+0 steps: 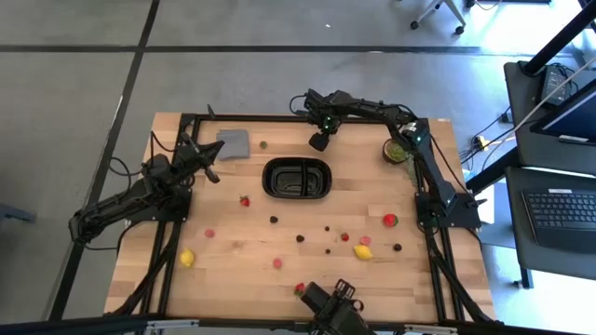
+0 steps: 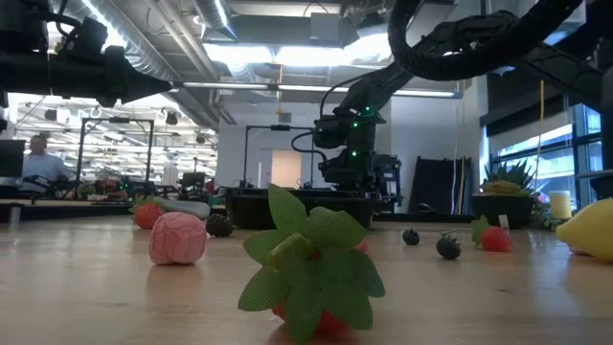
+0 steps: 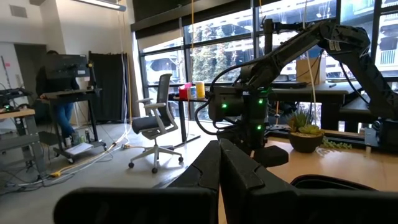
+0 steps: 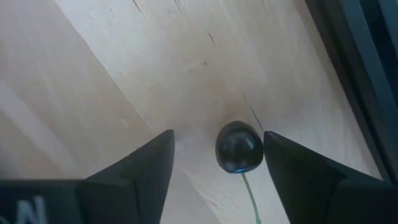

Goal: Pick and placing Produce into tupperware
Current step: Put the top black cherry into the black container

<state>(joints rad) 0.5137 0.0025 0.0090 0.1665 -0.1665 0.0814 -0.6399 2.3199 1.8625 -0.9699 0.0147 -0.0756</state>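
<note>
My right gripper points down at the table's far side, open. A small dark berry with a thin green stem lies on the wood between its fingers, nearer one finger than the other. The black tupperware stands just in front of it, mid-table. More produce is strewn over the near half: a strawberry, lemons, and pink and dark pieces. My left gripper waits shut above the table's left side. My right gripper comes at the dark berry from above, one finger on each side. One finger stands right at the berry's side; whether it touches, I cannot tell. The other finger is clear of it. The berry lies on the table.
A flat grey square piece lies at the far left. A potted plant stands at the far right. In the low view, a leafy strawberry and a pink piece lie near the front edge.
</note>
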